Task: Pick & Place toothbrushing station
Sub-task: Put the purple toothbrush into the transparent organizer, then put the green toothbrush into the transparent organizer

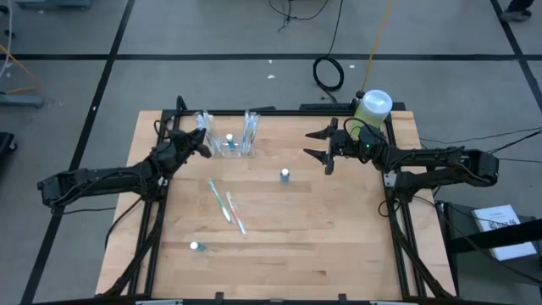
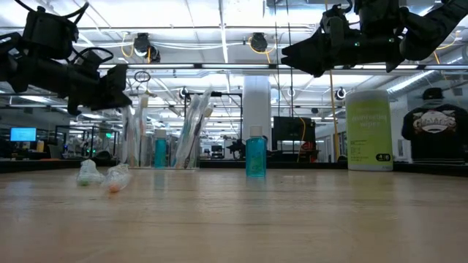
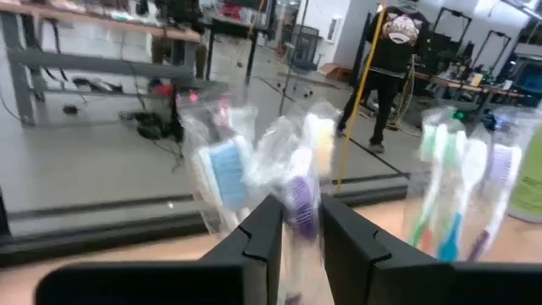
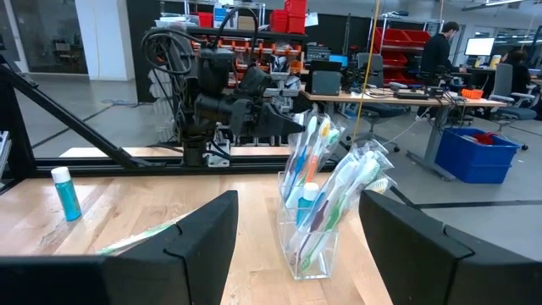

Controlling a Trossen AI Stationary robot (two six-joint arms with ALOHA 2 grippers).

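Observation:
The clear toothbrush holder [image 1: 230, 146] stands at the table's far left, with wrapped toothbrushes in its left [image 1: 203, 124] and right [image 1: 251, 127] compartments and a small blue bottle [image 1: 229, 138] between them. It also shows in the low view [image 2: 168, 146] and the right wrist view [image 4: 309, 246]. My left gripper [image 1: 206, 146] is at the holder's left compartment, shut on a wrapped purple-headed toothbrush [image 3: 301, 191]. My right gripper [image 1: 320, 146] is open and empty, in the air to the right of the holder, its fingers pointing at it [image 4: 298, 199]. My left gripper pinches the wrapped purple-headed toothbrush near its upper end [image 3: 301, 216] between its two fingers. The fingers come from the table's left, slanting down. The toothbrush stands about upright among the others in the holder's left compartment. Its lower end is hidden by the fingers.
A small blue bottle [image 1: 285, 174] stands mid-table. Two wrapped toothbrushes [image 1: 218, 199] [image 1: 236, 213] lie in front of the holder. Another small bottle [image 1: 196, 246] lies near the front left. A large green bottle with a white cap [image 1: 373, 106] stands at the far right corner.

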